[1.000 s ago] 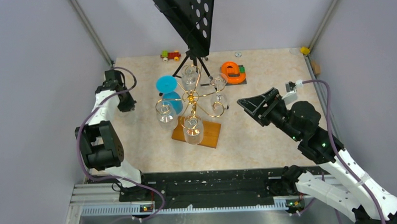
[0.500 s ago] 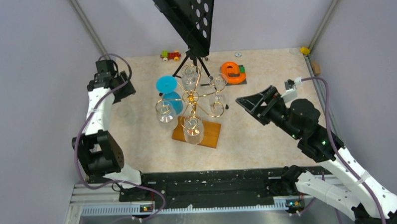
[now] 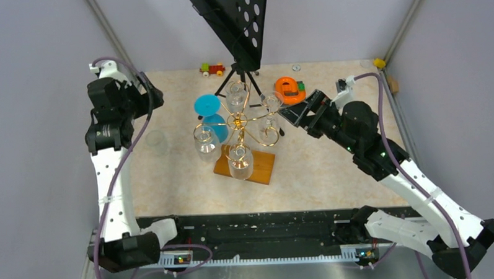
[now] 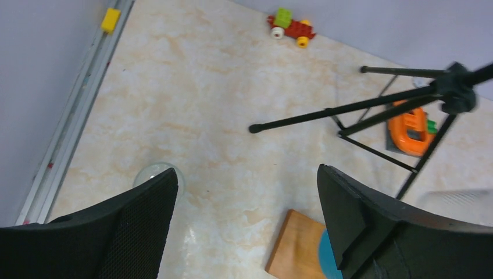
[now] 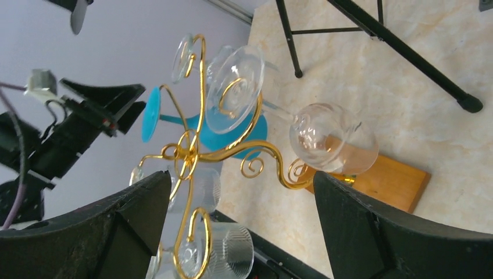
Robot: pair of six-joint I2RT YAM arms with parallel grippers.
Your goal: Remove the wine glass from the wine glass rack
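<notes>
Wine glass (image 3: 156, 142) sits on worktop near left edge, well apart from wine glass rack (image 3: 237, 121) at centre. Left gripper (image 4: 247, 174) jaws apart, empty, above worktop; right gripper (image 5: 241, 177) jaws apart, facing rack's hanging glasses (image 3: 240, 159).

A black perforated music stand (image 3: 231, 22) stands on the beige marbled tabletop (image 3: 320, 168). Its thin tripod legs (image 4: 349, 107) spread well beyond the left fingers (image 4: 128, 232), and one foot (image 5: 470, 103) lies far past the right fingers (image 5: 372, 232). A small red, green and yellow toy car (image 4: 290, 26) sits farther out, near the wall. An orange ring-shaped plastic piece (image 4: 410, 125) lies behind the legs. A yellow block (image 4: 110, 19) rests on the silver rail (image 4: 70, 133).
</notes>
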